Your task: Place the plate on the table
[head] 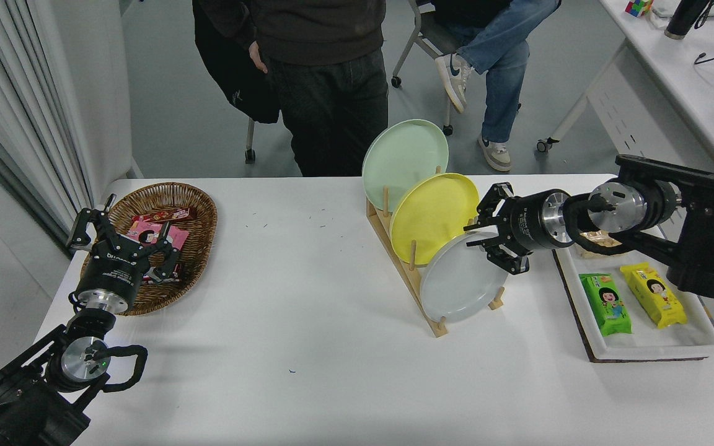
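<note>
Both people (326, 80) are cut off above the chest; the yellow plate (434, 217) covers the green plate's (403, 155) lower edge.

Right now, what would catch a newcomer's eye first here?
Three plates standing in a wooden rack mid-table: green, yellow, and the grey plate nearest. The right gripper, nearly closed, sits at the grey plate's upper right rim. The left gripper is parked over a snack basket at far left.

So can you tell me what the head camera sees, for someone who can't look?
The right gripper is at the upper edge of a light-grey plate standing in a wooden rack on a white table.
</note>
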Tool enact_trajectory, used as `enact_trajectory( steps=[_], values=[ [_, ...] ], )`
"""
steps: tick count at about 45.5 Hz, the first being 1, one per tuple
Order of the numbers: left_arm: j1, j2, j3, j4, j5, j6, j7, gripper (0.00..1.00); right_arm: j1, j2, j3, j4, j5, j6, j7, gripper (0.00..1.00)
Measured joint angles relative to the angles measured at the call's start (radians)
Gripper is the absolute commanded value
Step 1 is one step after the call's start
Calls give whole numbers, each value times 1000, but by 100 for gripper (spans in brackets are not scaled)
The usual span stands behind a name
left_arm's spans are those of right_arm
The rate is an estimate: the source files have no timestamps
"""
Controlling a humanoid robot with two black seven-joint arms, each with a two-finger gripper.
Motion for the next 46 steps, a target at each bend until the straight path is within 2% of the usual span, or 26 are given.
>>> enact_trajectory(
  steps=[11,15,27,38,46],
  values=[
    [0,0,0,0,0,0,0,98,-1,0,1,-11,0,1,-1,20],
    [0,0,0,0,0,0,0,98,-1,0,4,-13,0,1,-2,15],
    [0,0,0,0,0,0,0,98,-2,2,15,-16,-1,1,-2,13],
    [0,0,0,0,0,0,0,98,-5,8,17,-17,0,1,-4,5],
    [0,0,0,0,0,0,0,98,-8,13,19,-17,0,1,-15,3]
  ],
)
